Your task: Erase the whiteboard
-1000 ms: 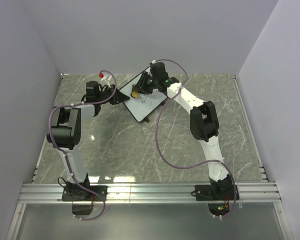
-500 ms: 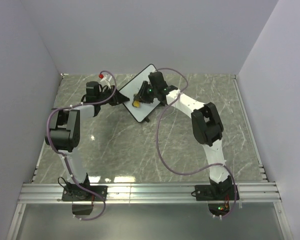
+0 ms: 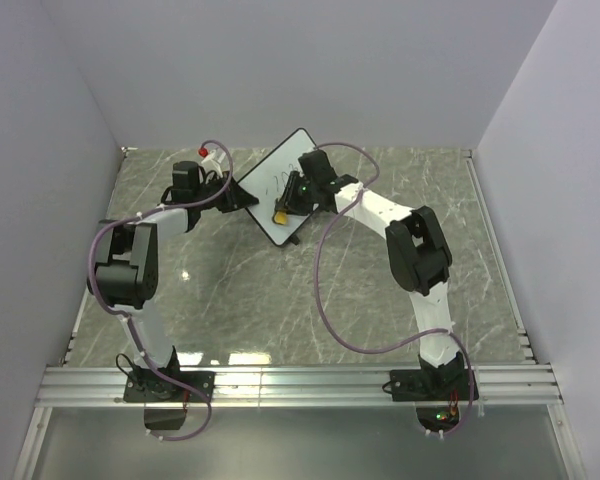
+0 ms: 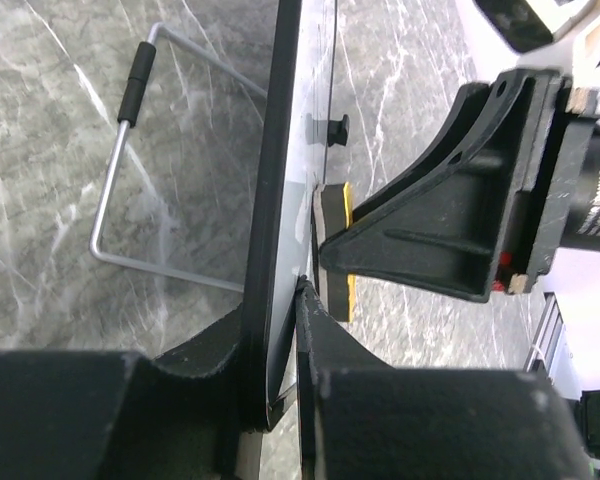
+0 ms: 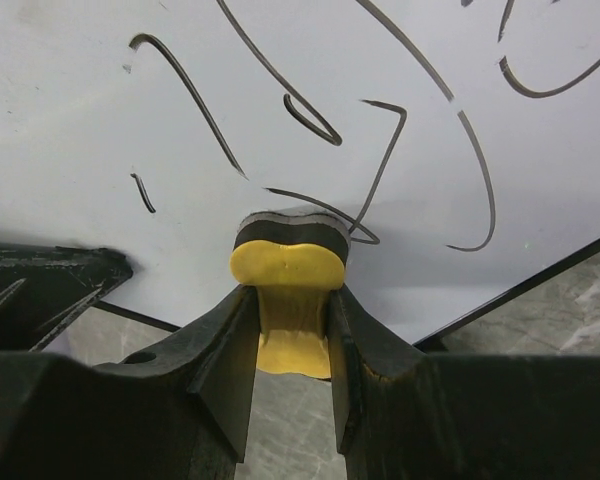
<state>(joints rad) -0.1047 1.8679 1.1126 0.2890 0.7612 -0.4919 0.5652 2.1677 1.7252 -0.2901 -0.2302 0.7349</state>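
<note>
Far ctr of table point(image 3: 230, 290): whiteboard point(image 3: 263, 188), tilted up on wire stand point(image 4: 130, 150); from above a diamond, top corner overlapping back wall point(image 3: 280, 60) in that view.

Clamped tight on board's left corner w/ left gripper point(image 4: 272, 310); in left wrist view board edge-on, thin black rim pinched btwn both fingers point(image 4: 315, 345), no gap.

Closed firmly on yellow eraser point(image 5: 285, 262) w/ right gripper point(image 5: 292, 310); dark felt face flat on white surface, low on board, just inside near rim; touching tail end of one black scribble point(image 5: 392, 140).

Edges & room:
- near rim right below eraser, running off to lower right; bare marble past it
- unwiped scribbles across most of face above & right of eraser; small stroke to its left
- plenty of white face toward top corner; hardly any below eraser
- open marble near side & to right of board; walls close on left, back & right; metal rail point(image 3: 300, 380) along near edge

Around / in the way:
- left gripper's fingertip showing at lower left of right wrist view, on same rim, near eraser but apart from it
- black stand foot point(image 4: 337, 125) sticking out on board's face side, beyond eraser
- purple cable point(image 3: 316, 280) looping off right arm over mid table, well apart from board
- small red-tipped item point(image 3: 202, 151) behind left arm near back-left corner; too small to tell what
</note>
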